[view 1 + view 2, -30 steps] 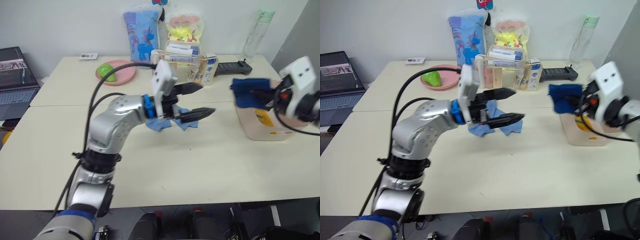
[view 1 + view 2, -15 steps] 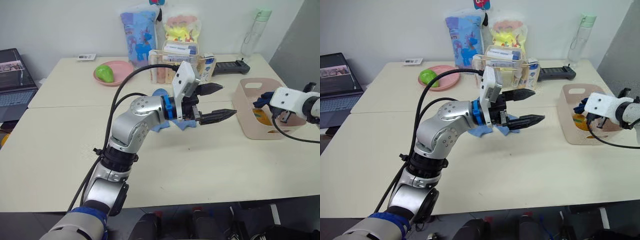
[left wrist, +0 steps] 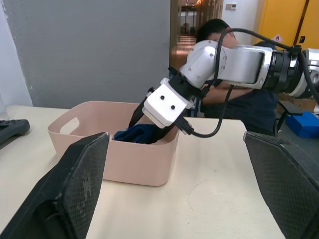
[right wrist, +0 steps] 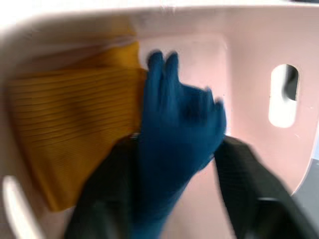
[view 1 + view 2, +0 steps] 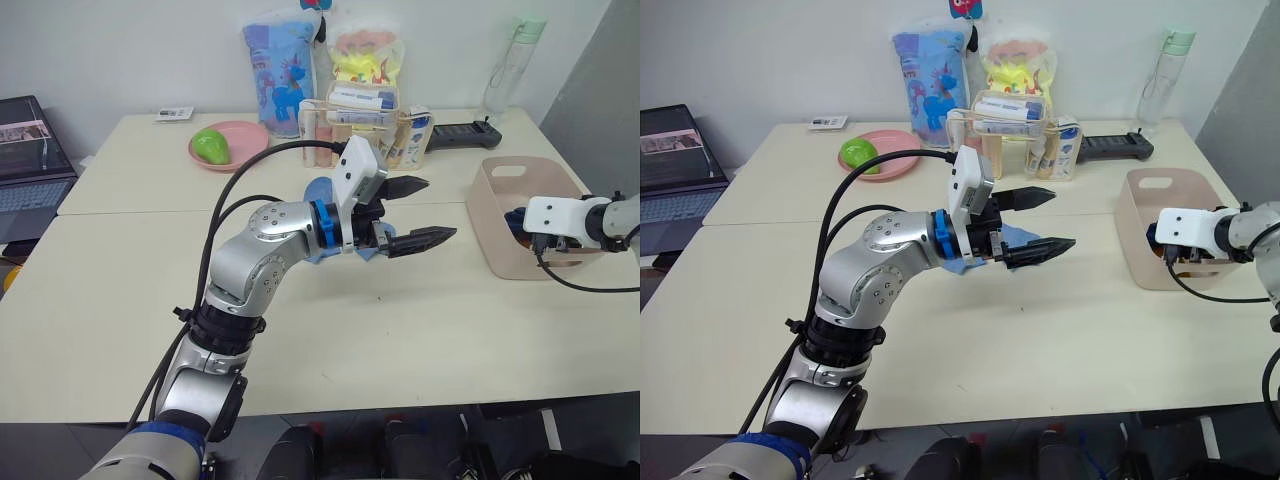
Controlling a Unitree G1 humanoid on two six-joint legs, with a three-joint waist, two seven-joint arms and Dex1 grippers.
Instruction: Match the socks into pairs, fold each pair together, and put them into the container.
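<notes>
The pale pink container (image 5: 484,205) stands at the table's right side. My right gripper (image 4: 179,149) reaches down inside it. Its fingers stand apart, with the dark navy pair (image 4: 180,124) loose between them. The navy pair lies against a mustard yellow sock (image 4: 70,124) on the container's floor, and its top stays below the container's rim (image 3: 137,134). My left gripper (image 5: 440,208) hovers open and empty over the middle of the table. Under that arm lie the light blue socks (image 5: 1024,236), partly hidden by it.
At the back of the table are a round pink plate (image 5: 240,148) with a green object, two snack bags (image 5: 285,70), cartons (image 5: 365,120), a black device (image 5: 462,135) and a bottle (image 5: 505,65). A laptop (image 5: 25,165) sits far left. A person (image 3: 234,102) sits beyond the container.
My right gripper carried the navy pair from above the container's rim down into it, and its fingers have spread apart. The left arm shifted slightly and stayed open.
</notes>
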